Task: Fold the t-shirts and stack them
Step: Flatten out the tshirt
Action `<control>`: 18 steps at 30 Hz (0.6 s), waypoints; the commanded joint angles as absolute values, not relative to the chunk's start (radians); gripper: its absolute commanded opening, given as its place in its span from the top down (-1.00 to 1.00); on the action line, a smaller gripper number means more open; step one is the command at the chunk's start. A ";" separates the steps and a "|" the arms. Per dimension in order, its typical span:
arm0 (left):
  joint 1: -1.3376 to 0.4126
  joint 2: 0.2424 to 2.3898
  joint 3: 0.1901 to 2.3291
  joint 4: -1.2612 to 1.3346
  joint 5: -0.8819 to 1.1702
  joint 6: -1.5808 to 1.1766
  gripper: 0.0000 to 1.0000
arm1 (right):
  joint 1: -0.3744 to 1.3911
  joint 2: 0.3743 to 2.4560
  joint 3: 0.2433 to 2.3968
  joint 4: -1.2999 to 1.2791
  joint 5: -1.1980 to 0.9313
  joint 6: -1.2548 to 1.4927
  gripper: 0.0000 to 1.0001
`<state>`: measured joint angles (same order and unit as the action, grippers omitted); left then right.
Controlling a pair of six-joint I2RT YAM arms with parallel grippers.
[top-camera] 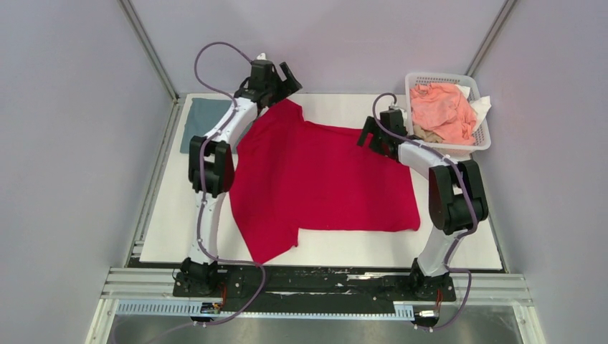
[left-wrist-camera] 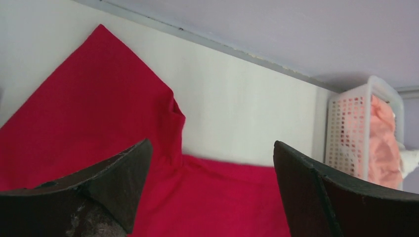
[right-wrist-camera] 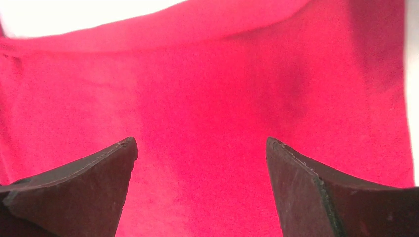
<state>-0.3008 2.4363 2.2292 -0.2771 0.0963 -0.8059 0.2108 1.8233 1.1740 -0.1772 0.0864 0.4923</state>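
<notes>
The crimson red t-shirt (top-camera: 323, 183) lies spread flat across the middle of the white table, one sleeve at the far left and one at the near left. It covers the left and lower part of the left wrist view (left-wrist-camera: 99, 123) and fills most of the right wrist view (right-wrist-camera: 212, 89). The grey-blue t-shirt (top-camera: 201, 122) lies folded at the far left, partly behind the left arm. My left gripper (top-camera: 283, 80) is open and empty above the shirt's far sleeve. My right gripper (top-camera: 371, 136) is open and empty over the shirt's far right edge.
A white mesh basket (top-camera: 482, 140) holding pink and beige cloth stands at the far right corner; it also shows in the left wrist view (left-wrist-camera: 356, 128). Grey walls close in the back and sides. The table's near edge (top-camera: 323, 261) runs above the arm bases.
</notes>
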 commanded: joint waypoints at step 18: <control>-0.497 1.819 1.173 -0.136 0.186 -0.749 -1.00 | 0.203 2.071 1.503 -0.151 0.191 0.448 -1.00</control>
<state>-0.4637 1.8275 1.2167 -0.2119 0.1616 -0.7284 0.2081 2.0373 1.4342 -0.1757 0.1814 0.4507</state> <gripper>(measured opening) 1.000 0.998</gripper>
